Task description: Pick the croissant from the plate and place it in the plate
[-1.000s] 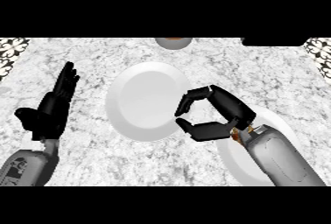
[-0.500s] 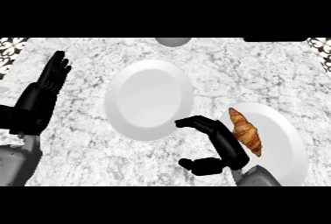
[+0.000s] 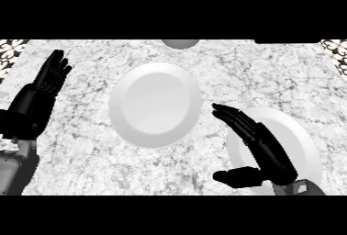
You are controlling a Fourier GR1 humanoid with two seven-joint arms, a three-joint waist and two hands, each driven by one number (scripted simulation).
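Note:
A large white plate (image 3: 156,104) lies in the middle of the marble counter with nothing on it. A second white plate (image 3: 301,137) lies at the lower right. My right hand (image 3: 261,142) is open above that plate's left half, fingers straight and pointing up-left, thumb out to the lower left. It hides the croissant (image 3: 245,143) almost wholly; only an orange speck shows at the hand's edge. Whether the hand touches the croissant I cannot tell. My left hand (image 3: 37,98) rests open at the left edge, fingers up.
A grey round object (image 3: 181,43) sits at the counter's far edge, cut off by the top of the view. A dark strip (image 3: 288,41) lies at the top right. Patterned areas mark the counter's far corners (image 3: 13,46).
My right hand has gone from curled beside the croissant to straight fingers over it, so the croissant is now covered. The left hand has stayed open at the left.

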